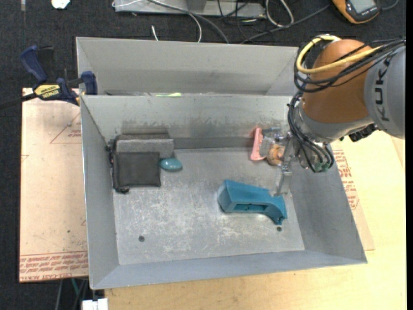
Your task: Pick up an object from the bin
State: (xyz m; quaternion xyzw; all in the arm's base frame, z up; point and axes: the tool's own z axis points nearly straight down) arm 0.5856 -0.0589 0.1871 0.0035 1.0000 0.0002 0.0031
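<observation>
scuffed grey metal bin (181, 228). well away from the gripper (281, 185) lies a dark matte slab (137, 168). just under its tip lies a glossy blue plastic wedge (248, 199) (stapler-like). the arm reaches in, wrist pointing down. whether the gripper is spread or pinched, i cannot tell.

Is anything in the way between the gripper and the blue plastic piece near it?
Nothing visible. The gripper is by the right end of the blue plastic piece; the pink item lies apart, by the back wall.
</observation>
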